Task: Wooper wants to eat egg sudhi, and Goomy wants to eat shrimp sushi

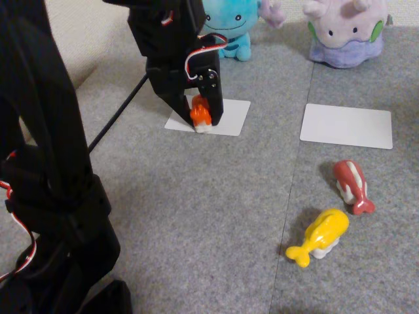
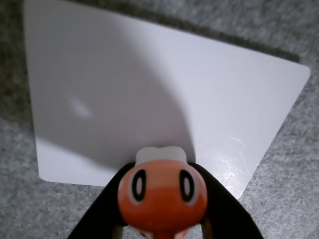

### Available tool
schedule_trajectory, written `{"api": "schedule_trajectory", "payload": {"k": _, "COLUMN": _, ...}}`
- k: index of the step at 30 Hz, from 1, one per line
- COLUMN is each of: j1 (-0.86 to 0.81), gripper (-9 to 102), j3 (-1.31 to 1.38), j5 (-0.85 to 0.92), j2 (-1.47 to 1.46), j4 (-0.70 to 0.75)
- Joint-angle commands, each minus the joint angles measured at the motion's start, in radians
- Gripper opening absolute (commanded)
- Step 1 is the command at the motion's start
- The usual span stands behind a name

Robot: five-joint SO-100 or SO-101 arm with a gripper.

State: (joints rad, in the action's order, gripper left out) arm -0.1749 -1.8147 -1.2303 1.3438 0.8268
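Your end effector [image 1: 201, 121] is clamped on an orange sushi toy [image 1: 200, 116], right at the near edge of the white card [image 1: 229, 118] before Wooper [image 1: 229, 26]. It looks hard, glossy, light and likely slippery, so hold its flanks. Goomy [image 1: 346, 33] sits behind the other card [image 1: 347, 125]; the yellow egg piece [image 1: 321, 237] waits nearer.

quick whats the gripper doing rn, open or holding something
Gripper: shut on the orange sushi toy, holding it at the front edge of the white card in front of Wooper.
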Motion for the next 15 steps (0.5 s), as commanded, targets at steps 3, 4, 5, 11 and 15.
{"api": "schedule_trajectory", "payload": {"k": 3, "j1": -0.017, "gripper": 5, "j3": 0.06, "j5": -0.008, "j2": 0.0, "j4": -0.04}}
{"api": "schedule_trajectory", "payload": {"k": 4, "j1": -0.015, "gripper": 8, "j3": 0.06, "j5": -0.008, "j2": 0.0, "j4": -0.04}}
{"api": "schedule_trajectory", "payload": {"k": 5, "j1": -0.015, "gripper": 12, "j3": 0.06, "j5": -0.009, "j2": 0.0, "j4": -0.04}}
{"api": "schedule_trajectory", "payload": {"k": 11, "j1": -0.006, "gripper": 31, "j3": 0.06, "j5": -0.054, "j2": 0.038, "j4": -0.038}}
{"api": "schedule_trajectory", "payload": {"k": 15, "j1": 0.012, "gripper": 32, "j3": 0.06, "j5": -0.083, "j2": 0.127, "j4": -0.017}}
